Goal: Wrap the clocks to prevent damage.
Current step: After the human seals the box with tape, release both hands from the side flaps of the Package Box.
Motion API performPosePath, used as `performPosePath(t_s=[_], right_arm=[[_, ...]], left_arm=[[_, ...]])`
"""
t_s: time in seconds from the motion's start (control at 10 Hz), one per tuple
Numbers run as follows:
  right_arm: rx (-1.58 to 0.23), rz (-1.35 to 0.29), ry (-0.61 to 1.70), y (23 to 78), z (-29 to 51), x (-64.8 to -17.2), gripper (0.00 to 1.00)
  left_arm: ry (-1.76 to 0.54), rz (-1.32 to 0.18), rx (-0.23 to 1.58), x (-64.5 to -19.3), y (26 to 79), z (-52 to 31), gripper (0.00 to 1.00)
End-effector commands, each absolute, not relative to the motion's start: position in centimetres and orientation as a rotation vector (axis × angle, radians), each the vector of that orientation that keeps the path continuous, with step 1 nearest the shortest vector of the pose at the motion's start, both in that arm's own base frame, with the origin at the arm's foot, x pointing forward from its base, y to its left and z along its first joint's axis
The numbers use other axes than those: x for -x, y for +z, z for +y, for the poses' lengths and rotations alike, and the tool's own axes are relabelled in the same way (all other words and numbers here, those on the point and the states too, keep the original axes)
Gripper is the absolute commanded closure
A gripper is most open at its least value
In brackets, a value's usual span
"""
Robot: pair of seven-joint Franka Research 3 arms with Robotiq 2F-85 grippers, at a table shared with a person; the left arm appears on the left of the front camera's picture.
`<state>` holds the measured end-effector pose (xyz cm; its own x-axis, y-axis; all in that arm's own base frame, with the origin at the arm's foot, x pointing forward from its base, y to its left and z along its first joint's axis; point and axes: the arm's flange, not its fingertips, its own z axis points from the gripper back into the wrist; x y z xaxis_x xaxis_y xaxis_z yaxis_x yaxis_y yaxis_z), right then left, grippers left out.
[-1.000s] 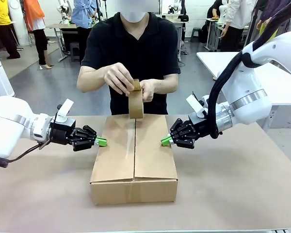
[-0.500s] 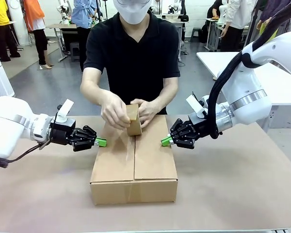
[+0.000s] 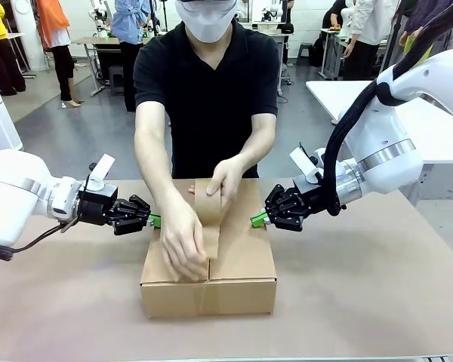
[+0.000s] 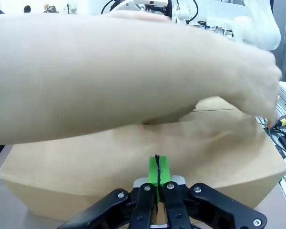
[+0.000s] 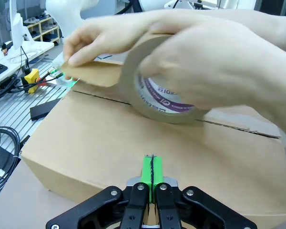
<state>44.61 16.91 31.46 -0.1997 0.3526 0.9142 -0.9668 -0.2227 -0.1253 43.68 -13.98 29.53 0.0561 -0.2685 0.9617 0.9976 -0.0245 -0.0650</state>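
- Since earlier, a person's hand had drawn the tape roll along the cardboard box seam on the counter.
- Left gripper and right gripper were fully closed, empty, bracing the box's sides.
- Box looked stiff and light; best gripped by its side walls.

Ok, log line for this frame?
brown cardboard box: flaps closed | person's hands: taping seam, brown tape roll | left gripper: shut, at box side | right gripper: same

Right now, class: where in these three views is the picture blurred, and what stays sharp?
Left wrist view: the person's forearm is a soft, blurred mass, yet the green pads stay crisp. Right wrist view: the hand on the tape roll is smeared. Front view: the cardboard box is sharp.
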Motion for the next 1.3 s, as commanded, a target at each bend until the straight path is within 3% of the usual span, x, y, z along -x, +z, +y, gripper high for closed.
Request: performPosePath(t_s=[0.0,1.2], right_arm=[[-0.963,-0.928,1.63,31.19,17.0,-44.61,0.99],[-0.963,-0.928,1.63,31.19,17.0,-44.61,0.99]], left_arm=[[-1.299,-0.945,1.054,-43.7,29.31,-13.98,1.0],[-1.299,-0.945,1.054,-43.7,29.31,-13.98,1.0]])
